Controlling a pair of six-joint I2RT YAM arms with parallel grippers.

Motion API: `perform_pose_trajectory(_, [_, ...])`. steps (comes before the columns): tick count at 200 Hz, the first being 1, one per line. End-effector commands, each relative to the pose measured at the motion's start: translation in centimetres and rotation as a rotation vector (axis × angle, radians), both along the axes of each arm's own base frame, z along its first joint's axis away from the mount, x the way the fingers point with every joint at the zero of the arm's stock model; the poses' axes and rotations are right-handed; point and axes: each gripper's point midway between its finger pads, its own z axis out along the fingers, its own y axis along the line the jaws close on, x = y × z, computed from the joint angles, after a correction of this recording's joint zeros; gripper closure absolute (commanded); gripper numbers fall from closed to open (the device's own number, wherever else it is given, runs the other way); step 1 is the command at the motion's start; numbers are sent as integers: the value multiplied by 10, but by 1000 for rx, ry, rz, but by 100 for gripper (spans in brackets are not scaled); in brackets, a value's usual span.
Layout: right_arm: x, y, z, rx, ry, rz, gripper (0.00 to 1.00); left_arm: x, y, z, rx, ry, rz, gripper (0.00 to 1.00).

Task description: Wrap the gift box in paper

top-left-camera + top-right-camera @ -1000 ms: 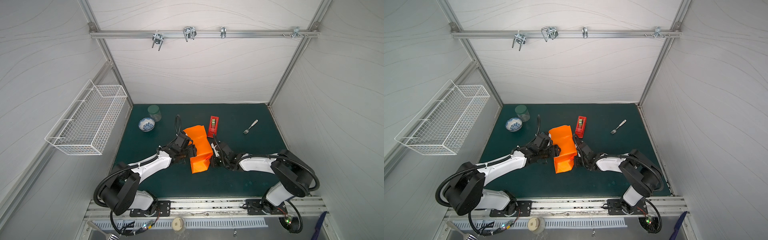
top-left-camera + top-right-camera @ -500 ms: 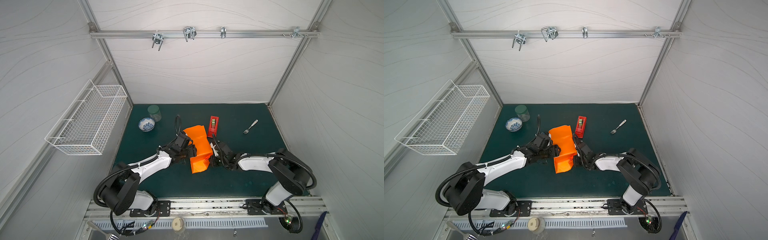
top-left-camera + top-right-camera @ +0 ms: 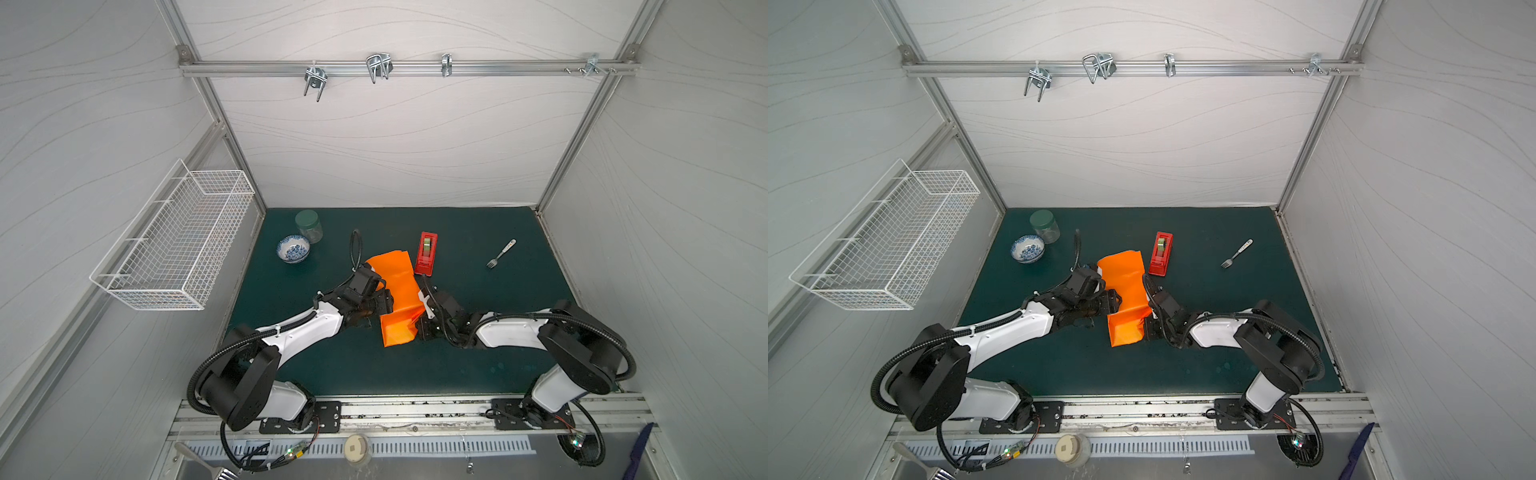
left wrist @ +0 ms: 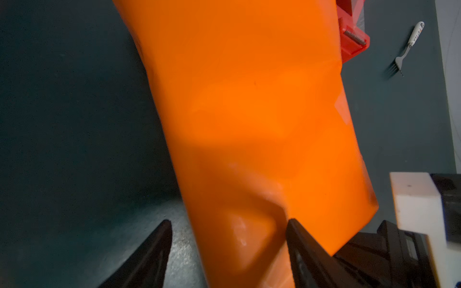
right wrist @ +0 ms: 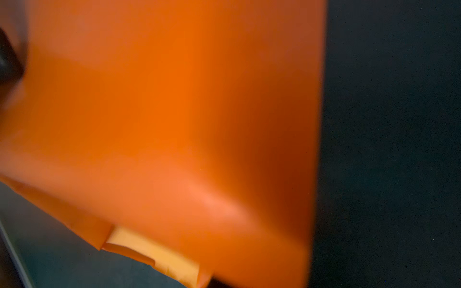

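**Orange parcel lies lengthwise mid-tabletop, an arm at each flank**

The paper point(image 3: 395, 291) sits in the middle of the tabletop point(image 3: 457, 365) as a long, narrow bundle. Its far end is just beside the red tape dispenser point(image 3: 427, 253), and its long axis runs from there toward the robot, leaning slightly.

The gift box is not visible. I judge it to be inside the folds, which would make the middle stiff and the ends hollow.

The sheet looks thin, glossy and light, so it is likely to slip, spring open or crease. It is best held at a folded edge or pressed flat over the box.

The left gripper point(image 4: 229, 221) has its jaws spread astride the bundle's side. The right gripper point(image 3: 420, 323) is at the opposite flank with its jaws pressed together. Whether it pinches a paper edge is hidden.
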Motion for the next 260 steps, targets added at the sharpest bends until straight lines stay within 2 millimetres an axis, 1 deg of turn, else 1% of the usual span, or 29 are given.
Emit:
perform_pose_trajectory(1, [-19,-12,-16,-57,53,0,95,-16,14,-19,73,71,-7,27])
perform_pose_trajectory(29, [-27,-15,-20,-68,64,2,96,-16,15,-18,73,71,-6,27])
perform_pose_trajectory(107, [-49,-18,-20,-80,68,20,98,-17,16,-19,75,71,-3,27])
perform_pose_trajectory(123, [-50,-18,-20,-83,66,26,98,-17,16,-19,75,70,-1,27])
perform_pose_trajectory(153, [-45,-18,-22,-104,52,25,98,-16,15,-18,73,68,-3,27])
perform_pose_trajectory(185, [-34,-17,-23,-112,45,15,98,-16,15,-18,73,70,-5,27])
perform_pose_trajectory(233, [-15,-19,-15,-103,23,-13,99,-18,16,-18,76,70,-5,27])
perform_pose_trajectory(260, [-7,-20,-10,-88,20,-21,98,-18,16,-18,76,69,-5,27])
